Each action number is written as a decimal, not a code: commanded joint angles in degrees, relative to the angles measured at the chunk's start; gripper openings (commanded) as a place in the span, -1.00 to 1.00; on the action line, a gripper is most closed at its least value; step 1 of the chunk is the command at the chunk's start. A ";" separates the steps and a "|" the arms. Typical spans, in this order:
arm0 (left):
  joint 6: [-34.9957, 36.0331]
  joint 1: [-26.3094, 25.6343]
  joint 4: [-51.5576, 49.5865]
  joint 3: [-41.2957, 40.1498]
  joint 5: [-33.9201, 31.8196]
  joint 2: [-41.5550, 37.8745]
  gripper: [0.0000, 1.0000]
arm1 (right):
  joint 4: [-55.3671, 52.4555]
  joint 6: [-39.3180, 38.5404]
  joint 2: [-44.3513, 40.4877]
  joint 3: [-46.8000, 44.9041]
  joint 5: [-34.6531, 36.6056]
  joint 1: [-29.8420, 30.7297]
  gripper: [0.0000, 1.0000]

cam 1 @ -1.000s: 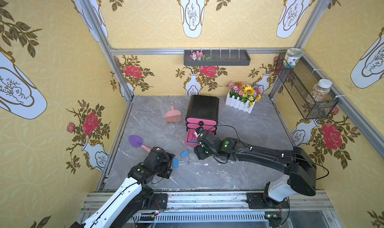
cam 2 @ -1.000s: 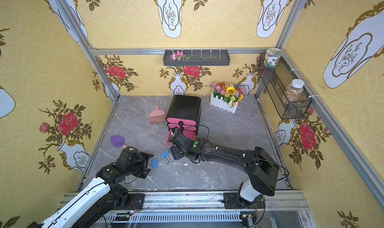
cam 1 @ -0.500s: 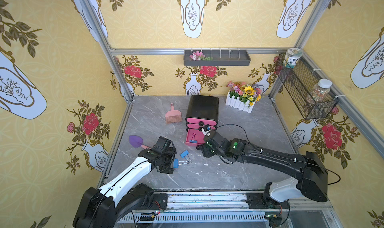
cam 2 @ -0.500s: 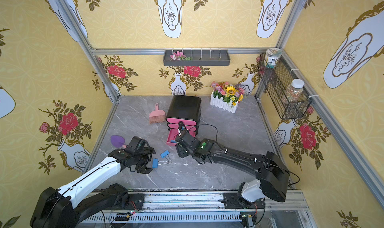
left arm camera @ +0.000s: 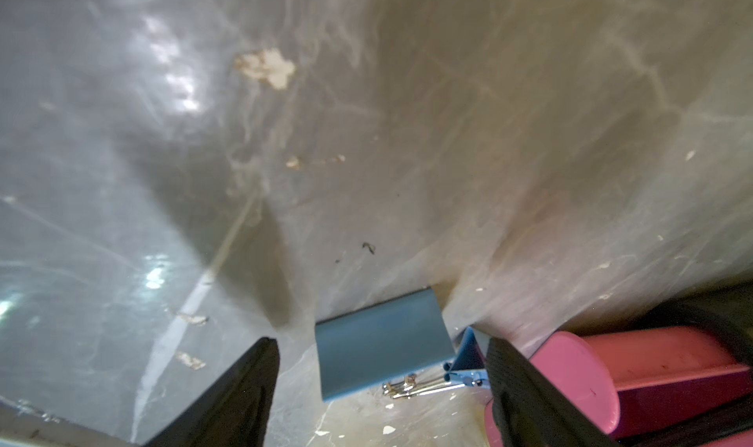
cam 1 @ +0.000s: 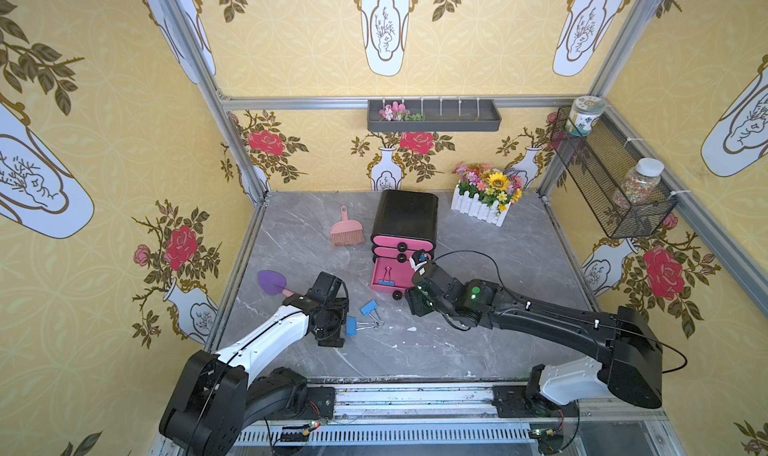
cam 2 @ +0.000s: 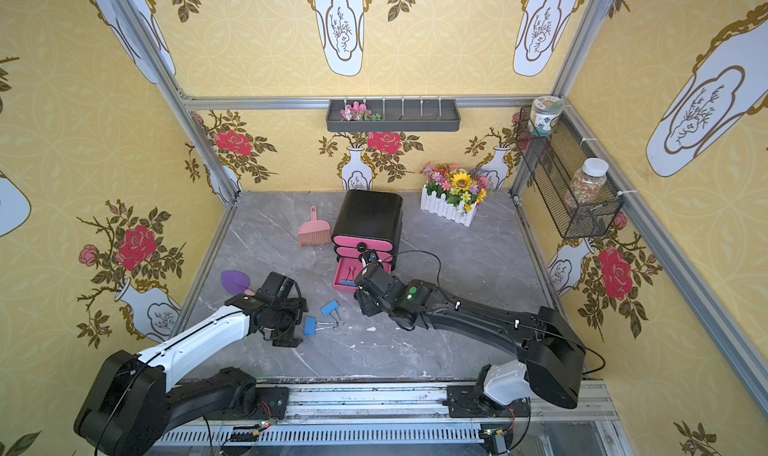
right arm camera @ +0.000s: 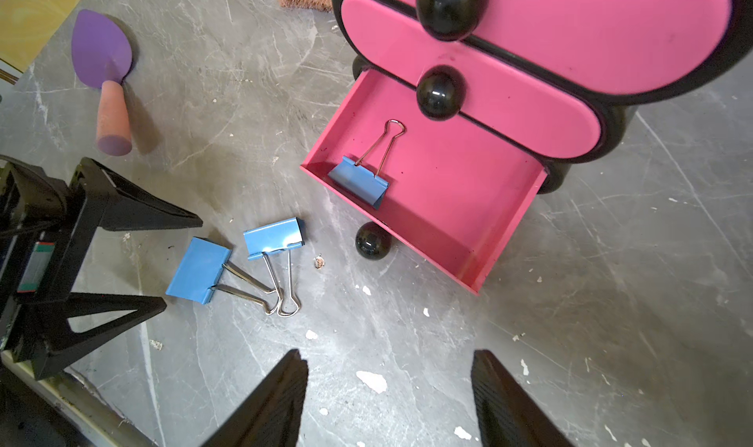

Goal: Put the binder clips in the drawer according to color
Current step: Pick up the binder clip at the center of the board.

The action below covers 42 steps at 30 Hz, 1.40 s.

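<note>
My left gripper [left arm camera: 381, 343] stands wide, jaws either side of the left blue clip [right arm camera: 199, 269], not gripping. My right gripper [right arm camera: 389, 355] is wide and empty. A third clip [right arm camera: 358, 182] lies in the open drawer [right arm camera: 448, 204]. Risk: the left clip's wire loops cross the second clip [right arm camera: 274, 237], so lifting may drag both.

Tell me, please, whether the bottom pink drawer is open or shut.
Open: the bottom drawer is pulled out, its floor exposed, with one blue binder clip lying inside.

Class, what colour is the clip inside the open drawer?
Blue clip, clearest from right wrist view.
</note>
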 commanded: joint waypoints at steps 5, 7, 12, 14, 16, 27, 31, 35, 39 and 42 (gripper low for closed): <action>0.73 -0.02 2.30 -0.57 0.94 1.64 0.59 | 1.19 0.86 -0.81 -1.06 1.45 -0.01 0.34; 0.61 -0.02 3.12 -0.94 1.51 1.83 0.57 | 1.29 0.99 -0.64 -1.25 1.67 0.04 0.33; 0.59 -0.02 3.92 -1.08 1.97 2.19 0.49 | 1.75 1.65 0.09 -1.86 1.89 0.05 0.31; 0.66 -0.02 4.33 -1.08 2.07 2.43 0.44 | 1.79 1.79 0.20 -2.01 2.06 0.05 0.30; 0.65 -0.02 4.93 -0.99 2.23 2.96 0.41 | 1.90 1.84 0.32 -2.20 2.38 0.04 0.29; 2.02 0.02 5.98 -1.95 3.91 3.90 0.17 | 1.56 2.13 -0.83 -2.69 4.00 0.01 0.28; 1.97 -0.02 4.33 -2.22 3.51 1.10 -0.05 | 1.64 2.29 -0.73 -2.92 4.44 0.01 0.27; 2.32 -0.02 0.46 -1.87 2.30 -2.84 -0.11 | 1.73 2.39 -0.84 -2.79 4.77 0.05 0.26; 2.19 0.02 -4.82 -1.05 1.14 -7.94 -0.11 | 1.73 1.93 -1.27 -2.66 5.39 0.04 0.26; 2.38 -0.01 -6.54 0.48 -0.10 -11.58 -0.12 | 1.51 1.45 -1.56 -2.74 6.26 -0.14 0.26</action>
